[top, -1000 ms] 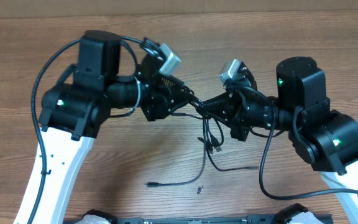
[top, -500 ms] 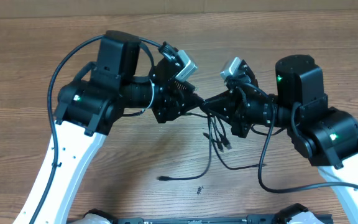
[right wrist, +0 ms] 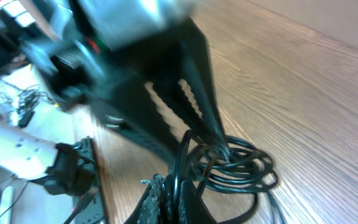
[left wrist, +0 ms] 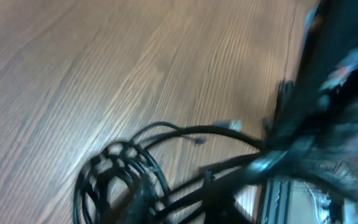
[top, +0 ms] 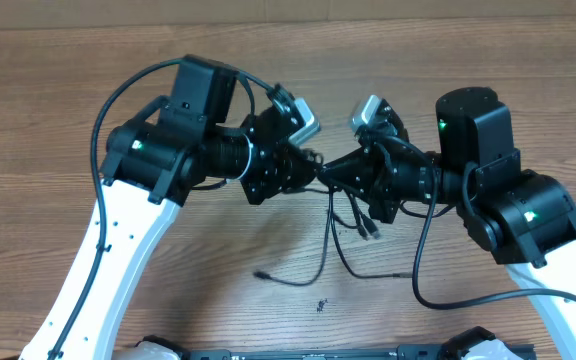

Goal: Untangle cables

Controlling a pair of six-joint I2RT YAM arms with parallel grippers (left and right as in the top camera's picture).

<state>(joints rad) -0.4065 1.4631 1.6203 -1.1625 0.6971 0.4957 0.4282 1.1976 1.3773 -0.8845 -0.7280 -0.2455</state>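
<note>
A tangle of thin black cables [top: 342, 215] hangs between my two grippers above the wooden table [top: 48, 120]. Loose ends trail to a plug at the front [top: 262, 273] and to the right [top: 400, 272]. My left gripper [top: 306, 172] and right gripper [top: 334, 172] meet tip to tip at the top of the tangle, the right one shut on cable, the left one still closing. In the right wrist view the fingers [right wrist: 180, 198] pinch a black strand beside the coil [right wrist: 236, 165]. The left wrist view is blurred; the coil [left wrist: 118, 179] lies by the fingers [left wrist: 143, 205].
A small dark speck [top: 320, 304] lies on the table near the front. The right arm's own cable [top: 423, 285] loops down over the table at the right. The left arm's body [right wrist: 148, 56] fills the top of the right wrist view.
The left arm has swung right, lowering its gripper a little beside the right gripper. The hanging cables and the loose plug end have shifted to the right with it.
</note>
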